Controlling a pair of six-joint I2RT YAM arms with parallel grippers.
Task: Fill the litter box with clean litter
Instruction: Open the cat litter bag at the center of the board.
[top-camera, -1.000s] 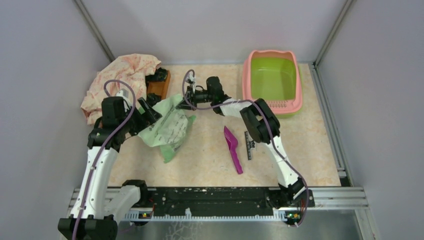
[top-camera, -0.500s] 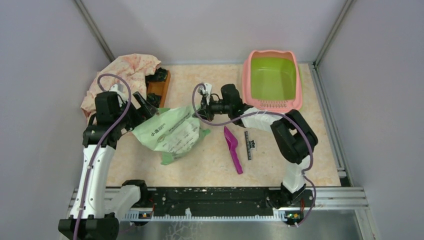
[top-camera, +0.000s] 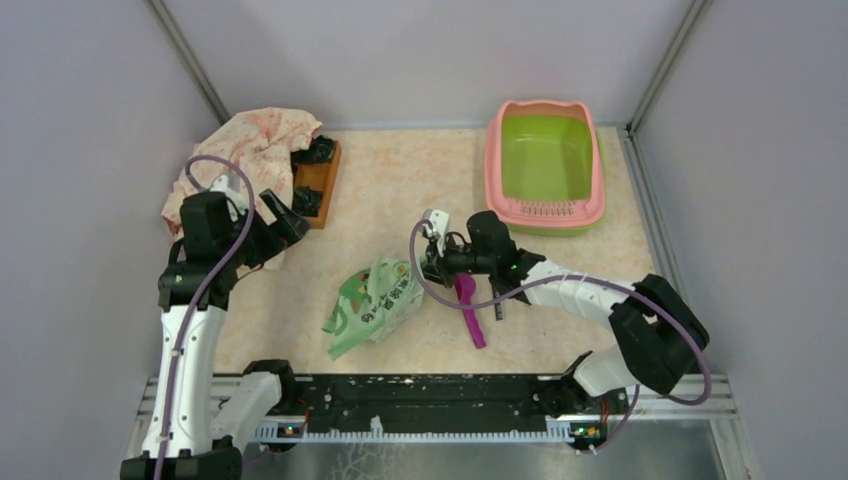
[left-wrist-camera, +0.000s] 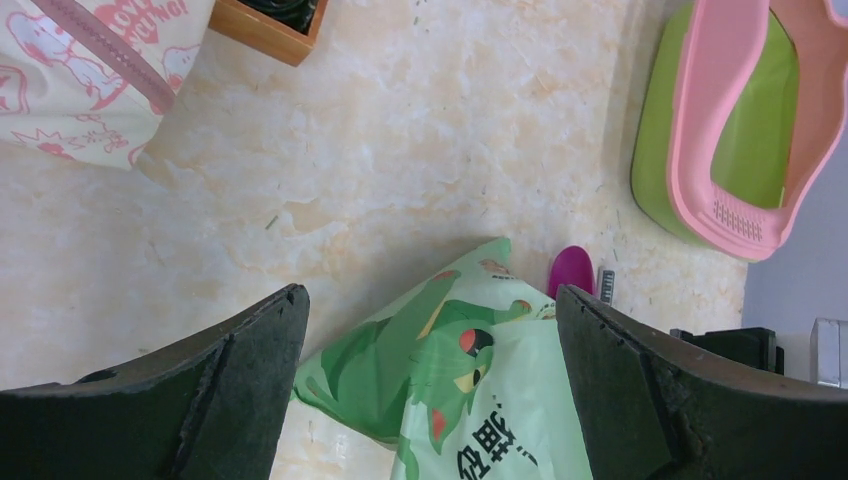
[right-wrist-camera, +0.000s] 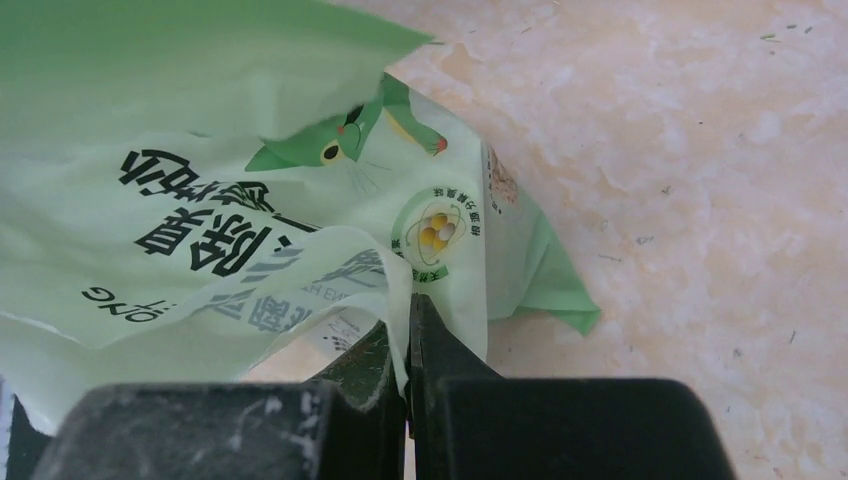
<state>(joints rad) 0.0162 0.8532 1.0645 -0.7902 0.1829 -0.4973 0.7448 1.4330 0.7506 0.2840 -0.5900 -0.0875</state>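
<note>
The litter box (top-camera: 492, 165) stands at the far right of the tabletop (top-camera: 400, 180), well beyond both pairs of fingers. Its slotted pink ledge is at the end nearer the arms, and its lime-green basin shows bare plastic.

Nearest the arm bases, a light green printed litter bag (top-camera: 375, 305) slumps crumpled on the tabletop. The right fingers (right-wrist-camera: 425, 345) are pressed together on a fold of the bag's thin plastic at its upper right edge. The rest of the bag spreads away to their left. A purple scoop (top-camera: 468, 300) lies flat just beside these fingers, partly under the right arm.

The left fingers (left-wrist-camera: 255, 345) are spread wide with nothing between them, raised above the tabletop and well apart from the bag. In the left wrist view, the bag's top corner and the tip of the scoop show through their gap. Just beyond the left fingers is a small brown wooden tray (top-camera: 318, 180) holding dark objects. A pink-printed cloth (top-camera: 250, 150) is bunched against the tray's far left side.
</note>
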